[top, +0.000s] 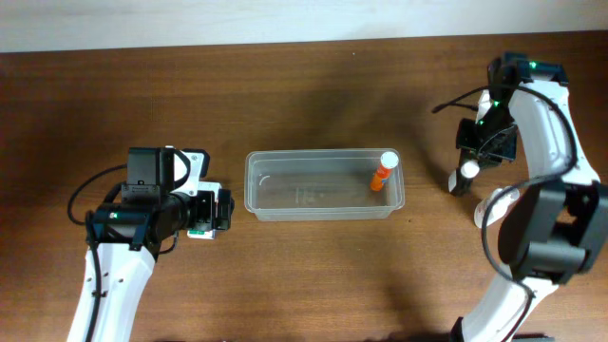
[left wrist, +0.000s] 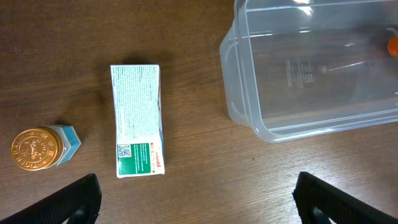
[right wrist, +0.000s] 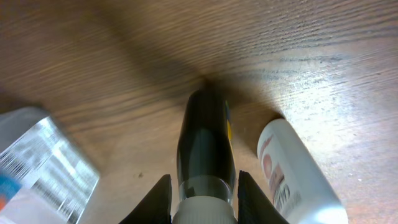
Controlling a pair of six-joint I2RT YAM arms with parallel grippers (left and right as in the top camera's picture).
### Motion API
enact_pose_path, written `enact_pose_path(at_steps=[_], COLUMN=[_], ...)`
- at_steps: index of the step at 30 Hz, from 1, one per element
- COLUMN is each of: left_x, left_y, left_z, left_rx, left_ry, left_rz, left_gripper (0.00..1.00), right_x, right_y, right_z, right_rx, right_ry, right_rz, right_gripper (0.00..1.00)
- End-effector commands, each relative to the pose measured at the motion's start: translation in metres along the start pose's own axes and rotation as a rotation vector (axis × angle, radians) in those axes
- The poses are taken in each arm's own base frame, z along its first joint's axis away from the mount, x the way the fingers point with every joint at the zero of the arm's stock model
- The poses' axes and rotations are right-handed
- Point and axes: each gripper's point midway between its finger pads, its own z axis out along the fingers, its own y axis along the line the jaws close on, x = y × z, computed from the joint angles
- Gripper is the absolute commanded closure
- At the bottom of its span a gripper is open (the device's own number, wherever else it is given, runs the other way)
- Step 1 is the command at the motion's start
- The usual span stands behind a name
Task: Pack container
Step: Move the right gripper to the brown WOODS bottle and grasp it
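The clear plastic container [top: 285, 190] lies mid-table and holds an orange bottle with a white cap [top: 383, 171]. It also shows in the left wrist view [left wrist: 298, 74]. My left gripper [top: 224, 209] is open and empty just left of the container, its fingers [left wrist: 199, 202] wide apart above the table. A white-and-green carton box [left wrist: 137, 121] lies below it. My right gripper [top: 465, 173] is far right of the container, shut [right wrist: 204, 190] on a dark bottle with a white cap [right wrist: 205, 137], held upright with its base at or near the table.
A small jar with a gold lid [left wrist: 37, 148] stands left of the carton. A white bottle [right wrist: 292, 168] stands right beside the dark one. The clear container lies to its left. The table's far edge runs along the top of the overhead view.
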Motion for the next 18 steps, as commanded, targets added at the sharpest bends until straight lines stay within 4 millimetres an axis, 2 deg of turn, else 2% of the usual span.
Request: enact_pose_path(at_steps=[1,11,14,18], left_x=[-0.006,-0.006,-0.006,-0.006], left_y=[-0.002,-0.002,-0.002,-0.002], left_z=[-0.002,-0.002,-0.002,-0.002], left_rx=[0.014,0.013,0.013,0.013], left_ry=[-0.012,-0.012,-0.013,-0.012], left_rz=[-0.002,-0.002,-0.002,-0.002], left_gripper=[0.01,0.01,0.01,0.01], right_x=[0.004,0.021,0.030,0.054], right_y=[0.011,0.012,0.022,0.043], right_z=[-0.052,-0.066,-0.076,-0.104], right_rx=[-0.029,-0.028,-0.029,-0.041], right_ry=[-0.144,-0.135,-0.153,-0.219], right_rz=[-0.051,-0.068,-0.112,-0.194], right_gripper=[0.74,0.75,0.75,0.75])
